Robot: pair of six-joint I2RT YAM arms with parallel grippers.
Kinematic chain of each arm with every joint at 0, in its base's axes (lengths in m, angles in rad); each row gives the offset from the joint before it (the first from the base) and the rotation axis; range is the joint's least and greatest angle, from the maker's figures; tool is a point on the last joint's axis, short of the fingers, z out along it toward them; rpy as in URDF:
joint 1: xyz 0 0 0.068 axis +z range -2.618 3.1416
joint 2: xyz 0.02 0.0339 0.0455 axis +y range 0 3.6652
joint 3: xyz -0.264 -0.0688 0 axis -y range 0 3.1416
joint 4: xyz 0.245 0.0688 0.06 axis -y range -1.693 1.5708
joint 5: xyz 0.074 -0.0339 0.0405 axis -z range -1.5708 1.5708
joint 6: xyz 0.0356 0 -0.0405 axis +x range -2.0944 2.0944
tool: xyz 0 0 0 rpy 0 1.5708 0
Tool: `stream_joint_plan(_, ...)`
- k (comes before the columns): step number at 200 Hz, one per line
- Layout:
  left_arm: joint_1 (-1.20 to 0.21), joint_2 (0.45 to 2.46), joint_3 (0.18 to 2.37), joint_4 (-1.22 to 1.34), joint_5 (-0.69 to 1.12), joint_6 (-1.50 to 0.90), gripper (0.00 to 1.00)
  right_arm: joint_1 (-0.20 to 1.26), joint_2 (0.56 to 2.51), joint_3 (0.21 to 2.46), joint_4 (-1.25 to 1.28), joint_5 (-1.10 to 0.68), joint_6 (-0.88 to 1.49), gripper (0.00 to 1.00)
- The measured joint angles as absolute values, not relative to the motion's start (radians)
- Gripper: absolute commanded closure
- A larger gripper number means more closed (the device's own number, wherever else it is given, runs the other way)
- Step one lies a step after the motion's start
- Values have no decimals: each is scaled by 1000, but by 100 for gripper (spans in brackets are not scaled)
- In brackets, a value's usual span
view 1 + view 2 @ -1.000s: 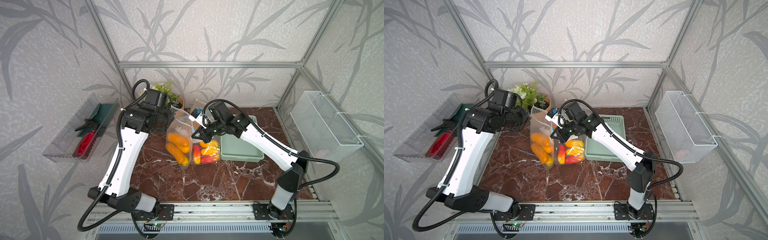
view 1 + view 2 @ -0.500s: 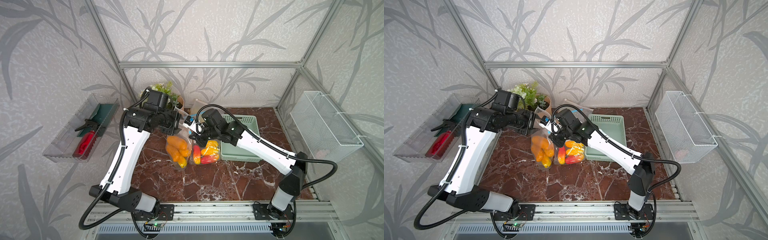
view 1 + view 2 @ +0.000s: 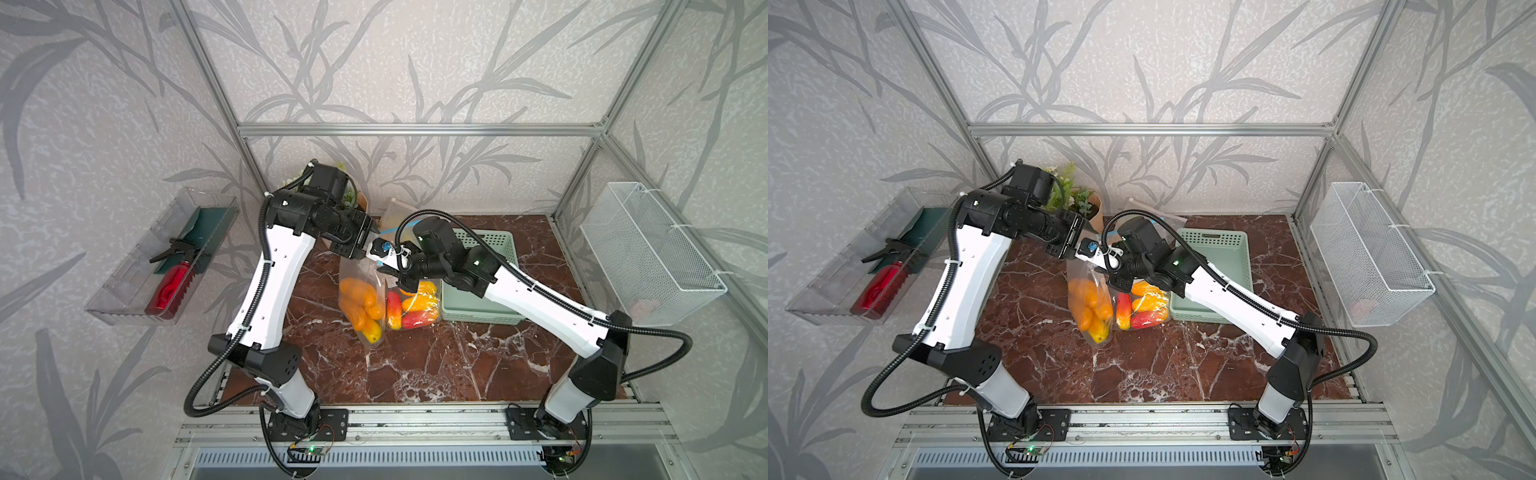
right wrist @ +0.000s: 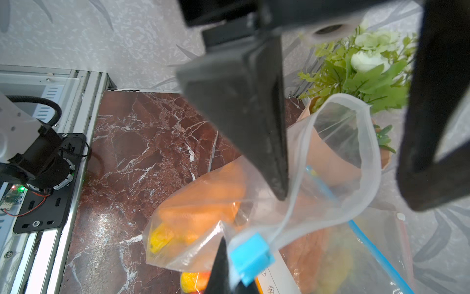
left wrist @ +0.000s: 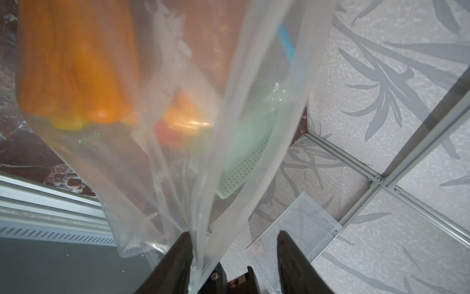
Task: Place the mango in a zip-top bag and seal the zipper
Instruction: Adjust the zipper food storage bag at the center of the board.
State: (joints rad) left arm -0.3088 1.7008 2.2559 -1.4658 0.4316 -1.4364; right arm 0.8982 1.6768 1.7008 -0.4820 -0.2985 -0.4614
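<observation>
The left pincer [image 5: 234, 234] is now standing apart, having released the bag [image 3: 353, 270] and shifted toward centre frame; film is brushing one finger. The right pincer [image 4: 230, 264] is staying clamped on the blue slider [image 4: 250, 257]. Mangoes [image 3: 358, 297] are sitting inside the bag, which is hanging narrower at centre. A second bag [image 3: 415, 307] and a basket [image 3: 486, 307] are crowding its right.

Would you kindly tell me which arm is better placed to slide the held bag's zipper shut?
Right, probably. The right gripper is shut on the zip-top bag right at its blue slider, the mouth open; the left gripper stands open astride the rim, suited only to anchoring.
</observation>
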Motion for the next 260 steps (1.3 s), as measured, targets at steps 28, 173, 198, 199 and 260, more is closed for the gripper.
stream_joint_plan(28,-315,1745,2378,-1541,437,-1350,46,897,1677,1702,-491,-327,-477,100)
stream_joint_plan(173,-431,1821,2265,-1605,508,-1109,46,895,1582,1599,-571,-260,-547,100)
stream_joint_plan(198,-432,1821,2268,-1605,516,-1091,52,890,1557,1571,-575,-241,-548,100)
stream_joint_plan(199,-433,1821,2268,-1605,516,-1091,52,890,1556,1571,-575,-241,-548,100)
stream_joint_plan(260,-445,1830,2282,-1610,510,-1070,100,883,1549,1568,-581,-195,-544,100)
